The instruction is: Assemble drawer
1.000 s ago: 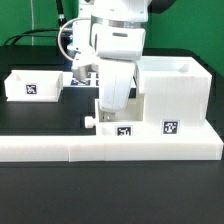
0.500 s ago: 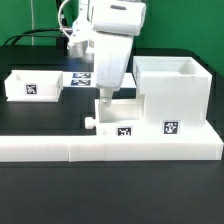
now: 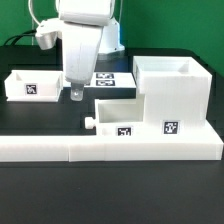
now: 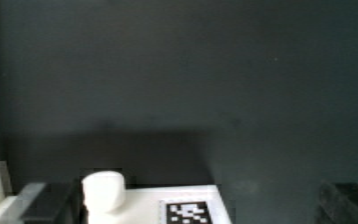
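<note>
Exterior camera sits close at 6 o'clock of the table [image 3: 40, 125], facing 12; wrist camera looks down onto that same dark top.

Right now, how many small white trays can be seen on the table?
2. The left tray stands alone at the exterior view's left; the second tray sits against the housing, behind the long white bar. None seems hidden.

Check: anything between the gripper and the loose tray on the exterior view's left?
Nothing visible. The gripper, jaws open and empty, hangs just to the exterior view's right of the loose tray, with only bare black table between them. The other tray and the housing sit further right, off that line.
</note>
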Motion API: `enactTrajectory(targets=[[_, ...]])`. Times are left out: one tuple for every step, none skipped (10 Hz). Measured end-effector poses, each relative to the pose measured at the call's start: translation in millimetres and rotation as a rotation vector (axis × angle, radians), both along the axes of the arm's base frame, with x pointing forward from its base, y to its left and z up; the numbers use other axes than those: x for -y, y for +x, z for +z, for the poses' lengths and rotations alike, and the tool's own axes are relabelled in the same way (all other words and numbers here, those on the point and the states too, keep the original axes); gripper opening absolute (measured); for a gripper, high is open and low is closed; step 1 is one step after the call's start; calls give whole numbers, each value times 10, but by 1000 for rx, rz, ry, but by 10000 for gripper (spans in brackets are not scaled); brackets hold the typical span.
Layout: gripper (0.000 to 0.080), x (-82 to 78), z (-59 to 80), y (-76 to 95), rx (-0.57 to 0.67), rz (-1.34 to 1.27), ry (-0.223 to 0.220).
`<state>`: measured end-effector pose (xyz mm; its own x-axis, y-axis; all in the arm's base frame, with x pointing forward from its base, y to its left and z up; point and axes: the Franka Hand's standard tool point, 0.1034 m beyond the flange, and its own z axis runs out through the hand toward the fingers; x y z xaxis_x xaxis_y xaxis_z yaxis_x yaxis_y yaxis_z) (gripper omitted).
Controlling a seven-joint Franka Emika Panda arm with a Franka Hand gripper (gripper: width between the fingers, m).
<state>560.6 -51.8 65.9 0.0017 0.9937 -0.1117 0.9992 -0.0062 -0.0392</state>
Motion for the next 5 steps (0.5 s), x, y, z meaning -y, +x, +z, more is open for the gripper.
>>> enactTrajectory(targets=[[649,25,-1,-3,-3,12,8],[649,119,-23,-21,-8,29,51],[649,172,-112,-57,-21,52,78],[649,196,-175,-76,-32,87,121],[649,217,-244,-88,-52,80,159]])
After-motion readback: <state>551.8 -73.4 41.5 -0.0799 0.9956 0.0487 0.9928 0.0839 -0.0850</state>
